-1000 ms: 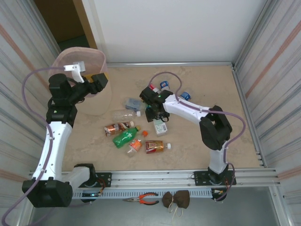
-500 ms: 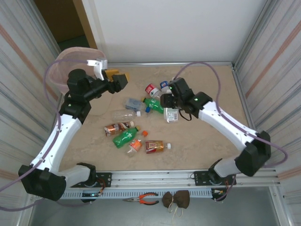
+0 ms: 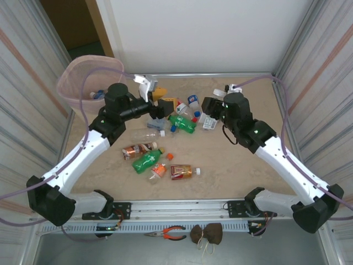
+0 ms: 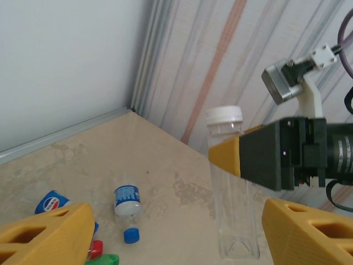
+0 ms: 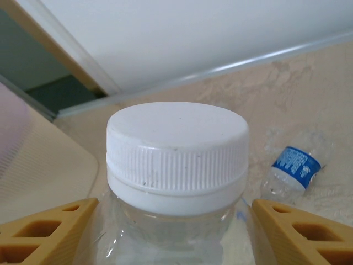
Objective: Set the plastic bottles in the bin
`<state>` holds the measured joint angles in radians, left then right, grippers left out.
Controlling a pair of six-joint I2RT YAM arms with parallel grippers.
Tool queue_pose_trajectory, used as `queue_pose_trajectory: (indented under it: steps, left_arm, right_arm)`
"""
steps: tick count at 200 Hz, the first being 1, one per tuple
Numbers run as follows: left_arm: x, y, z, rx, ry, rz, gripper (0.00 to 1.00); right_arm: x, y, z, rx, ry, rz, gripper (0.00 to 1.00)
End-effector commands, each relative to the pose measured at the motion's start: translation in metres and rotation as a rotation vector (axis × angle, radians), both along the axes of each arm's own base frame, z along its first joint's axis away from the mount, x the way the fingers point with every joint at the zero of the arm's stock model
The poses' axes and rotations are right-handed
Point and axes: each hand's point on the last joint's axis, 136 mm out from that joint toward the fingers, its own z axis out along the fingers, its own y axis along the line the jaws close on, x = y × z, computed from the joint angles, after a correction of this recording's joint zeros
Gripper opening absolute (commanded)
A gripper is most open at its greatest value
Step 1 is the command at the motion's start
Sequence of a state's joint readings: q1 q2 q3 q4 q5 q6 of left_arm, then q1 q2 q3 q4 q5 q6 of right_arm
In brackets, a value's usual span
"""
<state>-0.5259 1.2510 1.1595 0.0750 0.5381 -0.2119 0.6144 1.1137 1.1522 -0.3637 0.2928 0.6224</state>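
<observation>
Motion in the last second has lifted a clear white-capped bottle [image 5: 176,146], pinched below its cap by the right end effector [image 5: 174,234], while the left end effector [image 3: 163,100], spread and empty, has swung from the bin [image 3: 66,78] toward it, likely for a handover. The bottle hangs over the desk [image 3: 237,165], well apart from the bin, long axis roughly upright, cap up.

A Pepsi emblem can be made out on a blue-labelled bottle [image 4: 52,201] in the left wrist view; print on the other labels cannot be read.
</observation>
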Motion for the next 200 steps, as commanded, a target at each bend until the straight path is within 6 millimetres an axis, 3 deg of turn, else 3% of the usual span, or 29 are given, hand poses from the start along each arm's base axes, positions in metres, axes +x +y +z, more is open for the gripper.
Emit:
queue_pose_trajectory:
  steps: [1,53,89,94,116,200]
  left_arm:
    - [-0.002,-0.016,0.011,0.000,-0.085,-0.034,0.80]
    - [-0.014,-0.060,-0.005,0.032,-0.086,-0.123,0.81]
    - [-0.023,-0.090,-0.006,0.030,-0.087,-0.197,0.82]
    - [-0.024,-0.093,-0.007,0.030,-0.086,-0.205,0.82]
    - [-0.029,-0.108,-0.008,0.031,-0.087,-0.239,0.83]
    - [-0.031,-0.140,-0.009,0.025,-0.090,-0.313,0.79]
  right_arm:
    - [0.000,-0.015,0.029,0.087,-0.103,-0.080,0.60]
    - [-0.009,-0.018,0.046,0.158,-0.180,-0.062,0.59]
    - [-0.010,-0.014,0.046,0.166,-0.178,-0.045,0.58]
    - [-0.015,-0.018,0.054,0.183,-0.198,-0.044,0.58]
    - [-0.018,-0.020,0.057,0.193,-0.206,-0.044,0.57]
    - [-0.023,-0.018,0.061,0.219,-0.207,-0.025,0.55]
